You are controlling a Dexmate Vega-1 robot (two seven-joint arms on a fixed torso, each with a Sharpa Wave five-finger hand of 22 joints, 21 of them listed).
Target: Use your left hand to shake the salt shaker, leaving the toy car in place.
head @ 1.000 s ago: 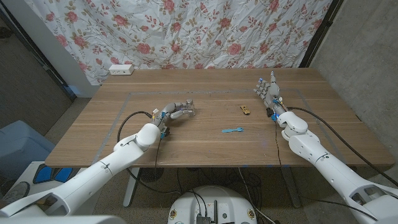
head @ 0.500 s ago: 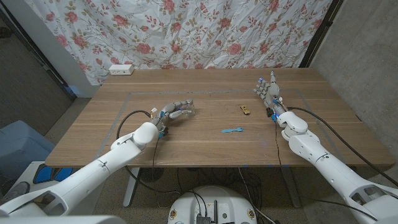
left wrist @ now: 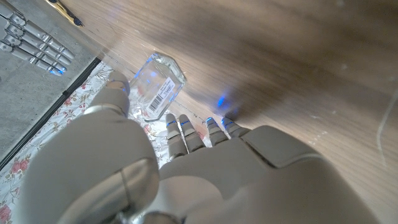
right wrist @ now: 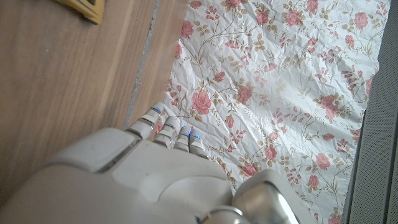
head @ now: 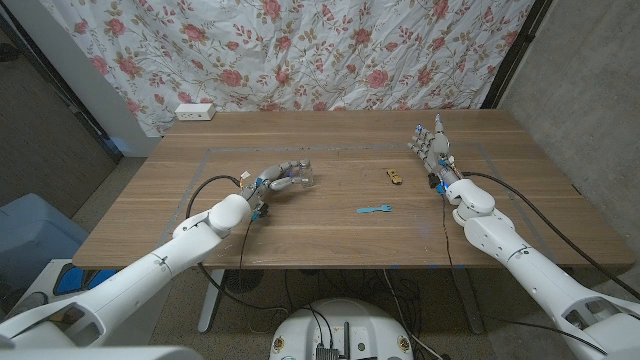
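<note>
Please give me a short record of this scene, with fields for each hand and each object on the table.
left hand: at the salt shaker, fingers beside it; grip not clear
right hand: upright, fingers apart, holding nothing
toy car: on the table, apart from both hands
blue object: lying flat near the table's middle

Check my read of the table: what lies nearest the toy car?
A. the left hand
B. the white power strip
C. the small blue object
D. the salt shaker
C. In the head view the small blue object lies just in front of the toy car, while the salt shaker and the left hand are farther off.
</note>
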